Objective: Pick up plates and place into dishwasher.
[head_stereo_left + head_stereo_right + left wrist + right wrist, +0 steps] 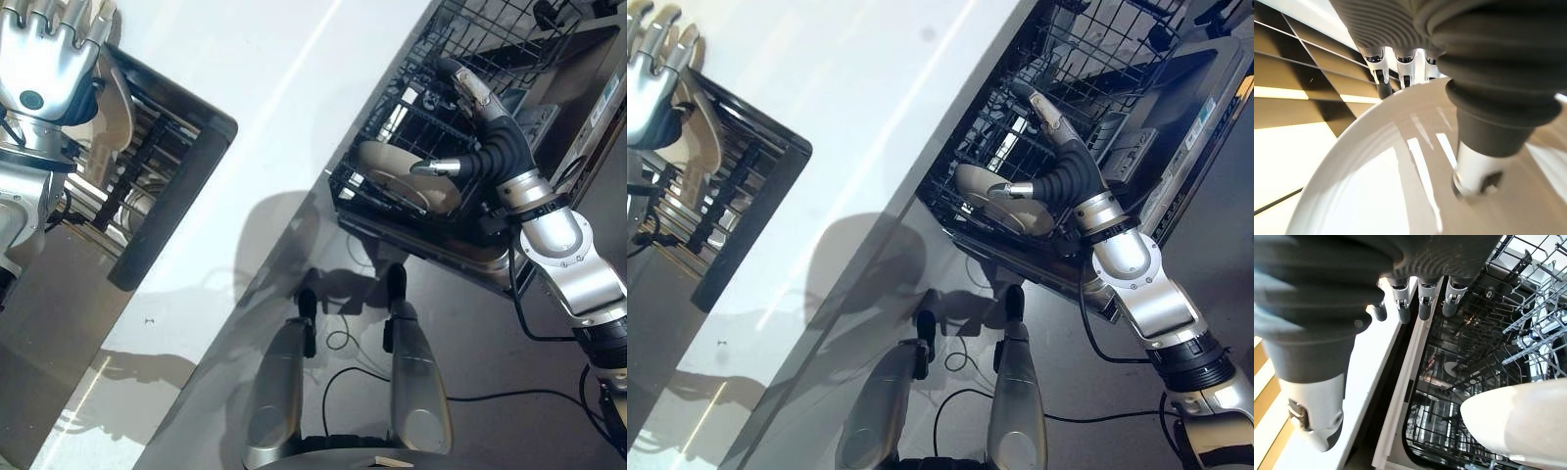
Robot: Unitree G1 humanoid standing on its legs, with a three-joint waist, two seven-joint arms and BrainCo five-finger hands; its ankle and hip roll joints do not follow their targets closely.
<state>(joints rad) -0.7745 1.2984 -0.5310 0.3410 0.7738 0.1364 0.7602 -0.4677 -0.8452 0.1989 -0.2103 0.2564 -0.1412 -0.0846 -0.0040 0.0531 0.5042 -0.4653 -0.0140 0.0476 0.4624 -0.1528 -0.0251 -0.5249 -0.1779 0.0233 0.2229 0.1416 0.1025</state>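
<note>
Plate (407, 176): cream, lying in dishwasher rack (470, 59), at roughly 8 o'clock of right hand (480, 137). That hand: fingers relaxed, thumb clear of the rim, no grasp. Left hand (44, 54): closing round a white plate (1400, 186) at drying rack (157, 157).

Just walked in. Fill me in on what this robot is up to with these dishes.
It is loading plates into a dishwasher. The right hand reaches into the black wire rack of the open dishwasher, fingers straight, beside a beige plate already standing in the rack. The left hand is over at the dish rack on the white counter, its fingers and thumb closing round the rim of a white plate.
</note>
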